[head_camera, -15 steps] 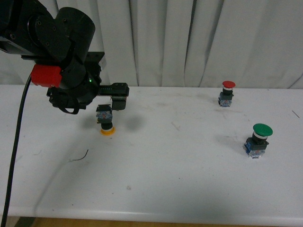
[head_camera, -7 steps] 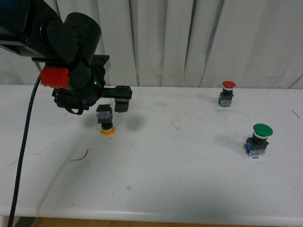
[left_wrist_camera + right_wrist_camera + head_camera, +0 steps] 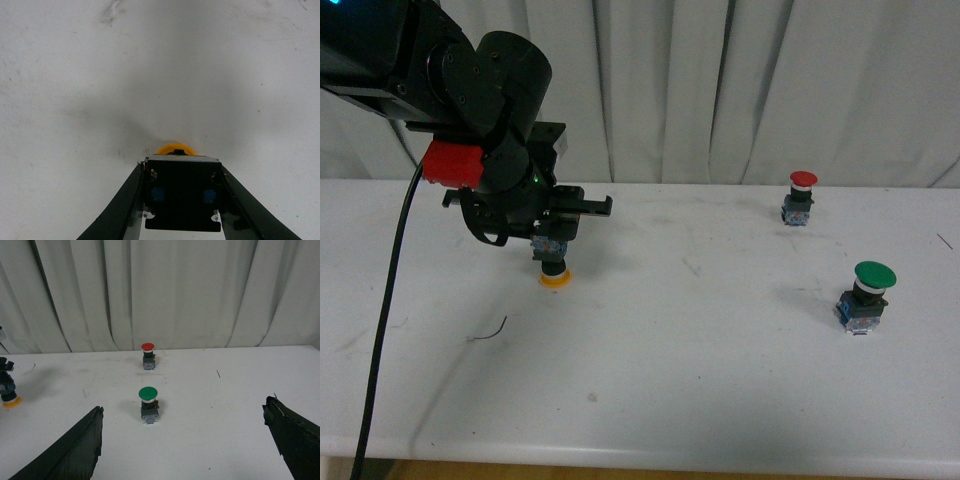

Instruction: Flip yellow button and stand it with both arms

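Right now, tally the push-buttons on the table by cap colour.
yellow-capped button: 1
red-capped button: 1
green-capped button: 1
Total: 3

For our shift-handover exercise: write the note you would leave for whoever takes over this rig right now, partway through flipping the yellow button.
Left end effector: shut on the yellow button, with its fingers on the sides of the black body.
Right end effector: open, empty, well away from that button.
Yellow button: upside down, cap on the table, on the robot's left. The red button and green button stand cap-up on the right.
Done: grasp made.
Left: lift, flip using both arms, stand it cap-up.
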